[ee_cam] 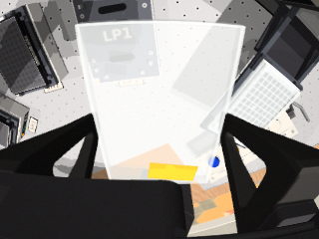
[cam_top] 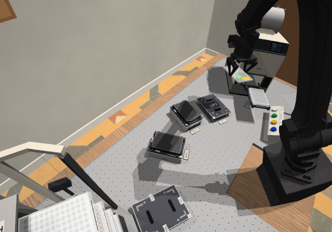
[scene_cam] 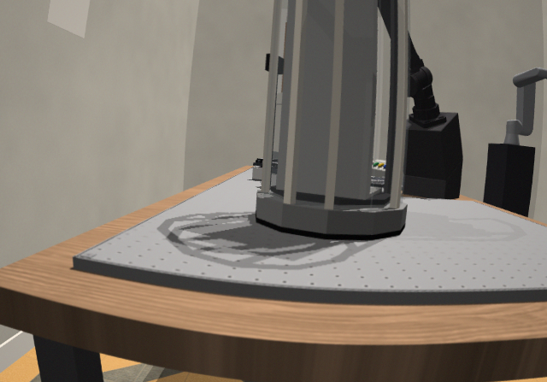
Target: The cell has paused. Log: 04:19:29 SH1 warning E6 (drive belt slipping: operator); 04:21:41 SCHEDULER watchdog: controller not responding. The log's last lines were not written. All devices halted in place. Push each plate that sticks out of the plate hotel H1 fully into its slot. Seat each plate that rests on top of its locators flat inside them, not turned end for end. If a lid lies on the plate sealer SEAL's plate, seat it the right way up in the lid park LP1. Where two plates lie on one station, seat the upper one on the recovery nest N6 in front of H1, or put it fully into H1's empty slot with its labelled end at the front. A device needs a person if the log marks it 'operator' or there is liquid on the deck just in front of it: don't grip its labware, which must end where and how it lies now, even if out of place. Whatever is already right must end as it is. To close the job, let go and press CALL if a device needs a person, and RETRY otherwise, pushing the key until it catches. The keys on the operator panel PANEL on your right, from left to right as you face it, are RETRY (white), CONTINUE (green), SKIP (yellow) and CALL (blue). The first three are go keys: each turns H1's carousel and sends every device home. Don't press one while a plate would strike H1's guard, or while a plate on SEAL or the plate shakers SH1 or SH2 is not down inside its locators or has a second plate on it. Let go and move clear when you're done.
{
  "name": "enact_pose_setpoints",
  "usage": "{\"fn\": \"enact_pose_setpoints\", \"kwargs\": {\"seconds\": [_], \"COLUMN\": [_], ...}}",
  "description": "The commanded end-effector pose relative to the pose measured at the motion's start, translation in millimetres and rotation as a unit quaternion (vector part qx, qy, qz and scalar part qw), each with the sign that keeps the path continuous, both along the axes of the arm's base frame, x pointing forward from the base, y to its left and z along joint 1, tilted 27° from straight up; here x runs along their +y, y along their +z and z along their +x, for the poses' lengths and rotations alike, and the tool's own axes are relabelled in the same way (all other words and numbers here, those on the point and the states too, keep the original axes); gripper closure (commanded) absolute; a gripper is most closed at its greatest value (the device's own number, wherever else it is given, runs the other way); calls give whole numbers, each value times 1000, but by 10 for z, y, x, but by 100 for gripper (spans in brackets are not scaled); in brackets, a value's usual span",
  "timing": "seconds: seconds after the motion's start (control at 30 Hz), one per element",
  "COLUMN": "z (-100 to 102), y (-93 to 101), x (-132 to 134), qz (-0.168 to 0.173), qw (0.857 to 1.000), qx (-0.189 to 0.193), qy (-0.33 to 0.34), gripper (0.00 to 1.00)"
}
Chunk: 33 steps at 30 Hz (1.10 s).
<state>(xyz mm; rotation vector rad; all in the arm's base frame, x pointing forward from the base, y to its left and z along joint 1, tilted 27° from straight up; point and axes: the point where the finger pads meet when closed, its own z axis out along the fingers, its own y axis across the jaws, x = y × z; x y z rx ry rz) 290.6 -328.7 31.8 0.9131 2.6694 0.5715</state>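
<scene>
My gripper (cam_top: 240,72) is shut on a clear lid (cam_top: 241,77) with a yellow label and holds it in the air between the plate sealer SEAL (cam_top: 271,53) and the lid park LP1 (cam_top: 214,108). In the wrist view the lid (ee_cam: 162,100) fills the space between my fingers, with LP1 seen through its upper left. A white well plate (cam_top: 258,97) lies on SEAL's tray, also in the wrist view (ee_cam: 266,96). SH2 (cam_top: 186,114) carries a dark plate that looks skewed. SH1 (cam_top: 166,144) carries a dark plate.
The operator panel (cam_top: 274,119) with white, green, yellow and blue keys lies beside the arm's base. The recovery nest N6 (cam_top: 160,209) is empty at the front. The plate hotel H1 (scene_cam: 331,104) stands at the near left, with white plates (cam_top: 58,216) showing.
</scene>
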Motion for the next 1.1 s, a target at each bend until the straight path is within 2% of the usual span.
{"fn": "enact_pose_setpoints", "kwargs": {"seconds": [0.0, 0.3, 0.37, 0.4, 0.47, 0.63, 0.7, 0.73, 0.8, 1.07], "z": [111, 438, 438, 372, 520, 640, 647, 545, 543, 594], "y": [144, 427, 427, 452, 484, 566, 563, 506, 481, 481], "x": [112, 115, 115, 7, 157, 253, 254, 147, 149, 207], "qz": [1, -17, -17, -20, -19, -18, -31, -30, -37, -37], "qw": [1000, 1000, 1000, 999, 1000, 1000, 999, 999, 998, 998], "qx": [-1, -14, -14, -16, -16, -16, -25, -24, -28, -29], "qy": [-3, -3, -3, -19, -3, -3, 27, 22, 42, 52], "gripper": [16, 16, 16, 16, 16, 16, 16, 16, 16, 16]}}
